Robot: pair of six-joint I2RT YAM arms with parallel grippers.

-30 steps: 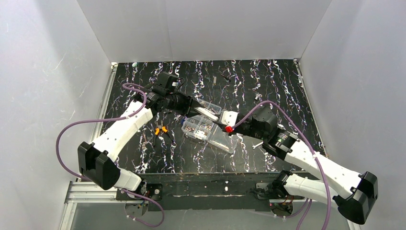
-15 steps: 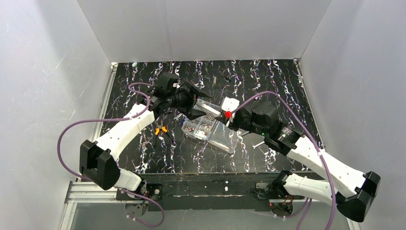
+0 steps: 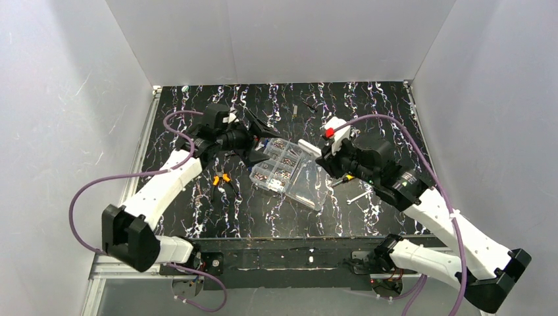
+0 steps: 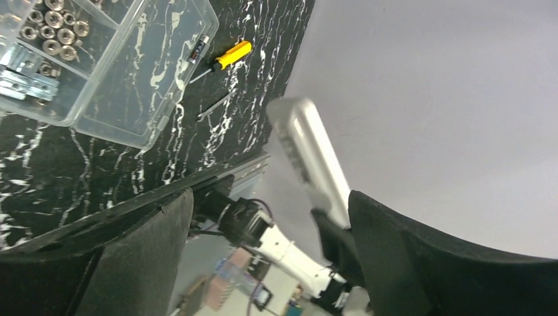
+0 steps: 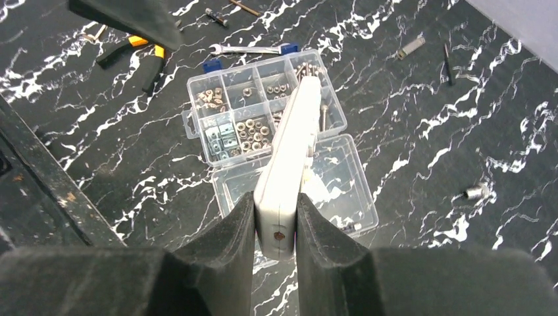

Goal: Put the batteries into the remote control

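Right wrist view shows the right gripper [image 5: 275, 207] clamped on the slim white plastic remote control [image 5: 293, 145], held above the clear compartmented plastic box [image 5: 339, 174] and pointing to 12 o'clock, while the left gripper [image 3: 260, 139], at the box's 10 o'clock from above, stands with jaws apart.

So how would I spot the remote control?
On the black table sits a clear organiser box of nuts. Above it, the jaws of the right gripper clamp the remote control: a slim white bar, unlike the yellow-handled pliers nearby.
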